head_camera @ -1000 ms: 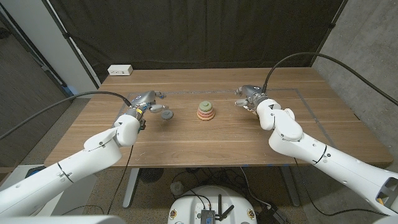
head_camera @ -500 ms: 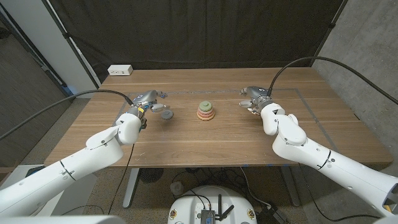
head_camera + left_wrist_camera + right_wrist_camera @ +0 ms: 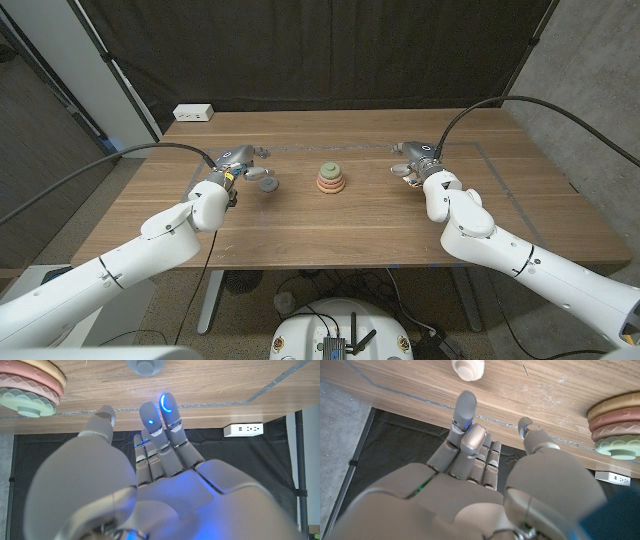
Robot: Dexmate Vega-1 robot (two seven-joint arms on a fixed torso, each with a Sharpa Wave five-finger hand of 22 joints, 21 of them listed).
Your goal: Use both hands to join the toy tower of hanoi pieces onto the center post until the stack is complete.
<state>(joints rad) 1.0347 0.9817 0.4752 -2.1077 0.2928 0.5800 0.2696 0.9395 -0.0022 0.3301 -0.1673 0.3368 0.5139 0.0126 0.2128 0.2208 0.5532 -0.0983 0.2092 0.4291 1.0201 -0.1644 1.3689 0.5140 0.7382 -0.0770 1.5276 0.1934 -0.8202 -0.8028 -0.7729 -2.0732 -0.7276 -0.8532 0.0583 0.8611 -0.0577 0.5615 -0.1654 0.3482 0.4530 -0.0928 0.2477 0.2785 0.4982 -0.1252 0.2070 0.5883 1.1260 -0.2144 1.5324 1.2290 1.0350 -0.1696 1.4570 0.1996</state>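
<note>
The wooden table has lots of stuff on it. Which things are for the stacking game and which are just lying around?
For the game:
- stack of pastel rings on the center post
- small grey piece by the left hand
- small cream piece by the right hand

Just lying around:
- white power strip at the wooden table far corner

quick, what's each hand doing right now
Left hand: open, holding nothing, fingers reaching toward the grey piece.
Right hand: open, holding nothing, the cream piece just beyond its fingertips.
</note>
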